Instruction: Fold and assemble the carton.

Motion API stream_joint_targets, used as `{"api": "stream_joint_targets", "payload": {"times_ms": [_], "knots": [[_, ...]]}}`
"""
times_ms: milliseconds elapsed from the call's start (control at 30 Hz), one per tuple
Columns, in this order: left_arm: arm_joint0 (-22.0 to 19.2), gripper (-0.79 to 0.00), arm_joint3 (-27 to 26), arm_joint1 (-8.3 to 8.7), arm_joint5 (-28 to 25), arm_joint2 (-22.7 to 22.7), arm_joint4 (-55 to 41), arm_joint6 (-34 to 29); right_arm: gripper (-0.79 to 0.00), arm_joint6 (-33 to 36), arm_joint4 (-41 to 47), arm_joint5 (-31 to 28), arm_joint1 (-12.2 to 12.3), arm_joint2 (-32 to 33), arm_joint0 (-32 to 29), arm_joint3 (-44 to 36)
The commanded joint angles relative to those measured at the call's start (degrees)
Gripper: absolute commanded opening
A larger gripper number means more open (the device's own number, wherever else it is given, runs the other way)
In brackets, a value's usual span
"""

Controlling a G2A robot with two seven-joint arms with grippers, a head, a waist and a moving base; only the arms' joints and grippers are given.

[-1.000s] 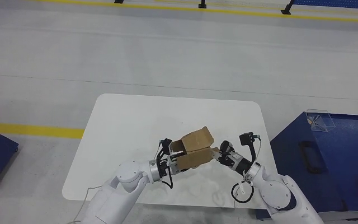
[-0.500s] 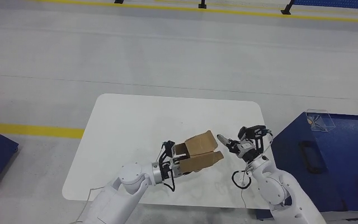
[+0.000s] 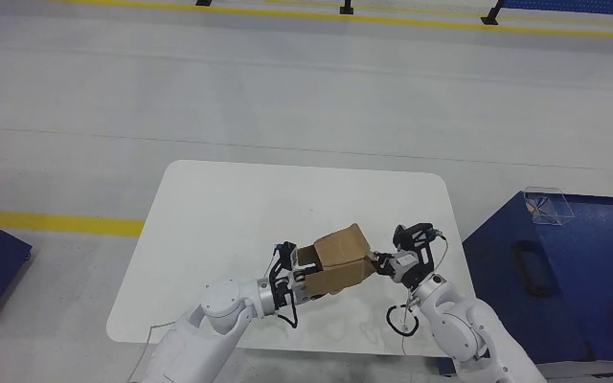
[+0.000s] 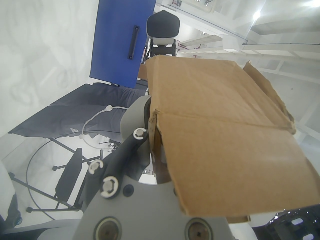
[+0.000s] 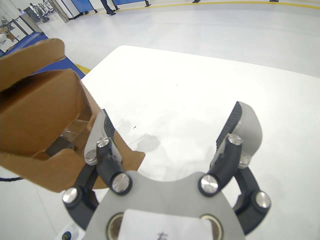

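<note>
The right gripper (image 5: 172, 113) stands wide open and empty, one finger (image 5: 106, 123) just beside a flap of the carton (image 3: 337, 255), which the left gripper (image 3: 290, 272) clamps at lower centre of the top view; we judge it light and crushable, best held near creases.

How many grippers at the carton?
2: left gripper clamped on one end of the carton; right gripper open at the opposite end, one finger against a flap.

A brown cardboard carton (image 3: 337, 257) is held near the front edge of the white rounded table (image 3: 220, 211), the left gripper (image 3: 295, 277) clamping one end, the right gripper (image 3: 379, 263) against the other.
</note>
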Motion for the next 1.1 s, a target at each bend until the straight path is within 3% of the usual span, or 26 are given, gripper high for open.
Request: {"api": "stream_joint_targets", "payload": {"times_ms": [0,567,867,1067], "knots": [[0.0,-0.785,-0.2,0.00,0.3,0.0,0.1,0.2,0.000,0.2,-0.3,0.1,-0.1,-0.3,-0.2,-0.5],[0.1,-0.785,0.3,-0.06,1.1,0.2,0.0,0.5,0.000,0.2,0.2,0.8,-1.1,-2.4,0.2,-0.3],[0.5,-0.785,0.7,-0.02,0.6,-0.6,-2.2,-0.4,0.000,-1.7,4.1,2.0,-1.2,1.8,-1.2,0.3],[1.0,-0.785,1.0,0.11,-0.3,-1.4,-3.7,-2.1,0.000,4.1,9.5,0.5,-1.0,4.8,-1.8,4.0]]}}
